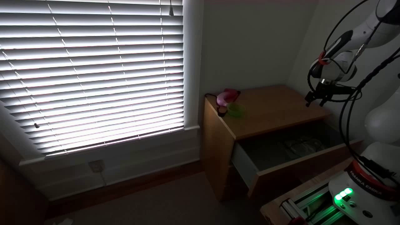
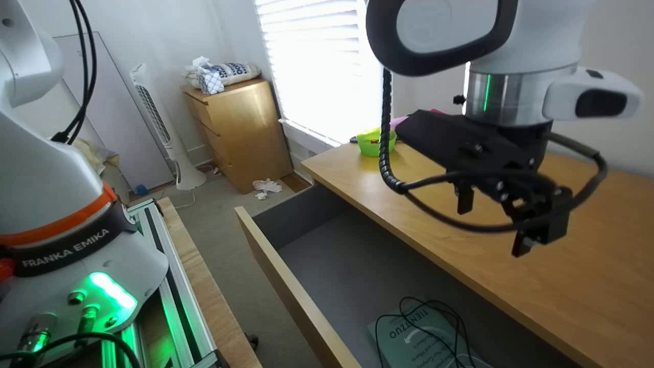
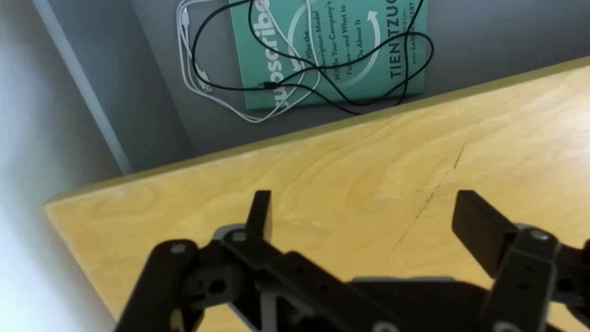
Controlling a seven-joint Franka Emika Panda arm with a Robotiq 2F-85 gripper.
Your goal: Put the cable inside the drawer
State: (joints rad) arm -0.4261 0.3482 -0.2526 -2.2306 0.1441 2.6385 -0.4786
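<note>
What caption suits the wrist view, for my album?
Open gripper above a cabinet; its drawer holds a black cable and white cable partly over a book.

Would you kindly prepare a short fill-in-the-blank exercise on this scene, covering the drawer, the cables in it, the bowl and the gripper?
1. Rather than closed, the drawer stands ____.
2. Inside it lie a black cable and a paler cable whose colour is ____.
3. The bowl on the cabinet is bright ____.
4. Between its jaws, the gripper holds ____.

Missing words, in order: open; white; green; nothing.
</note>
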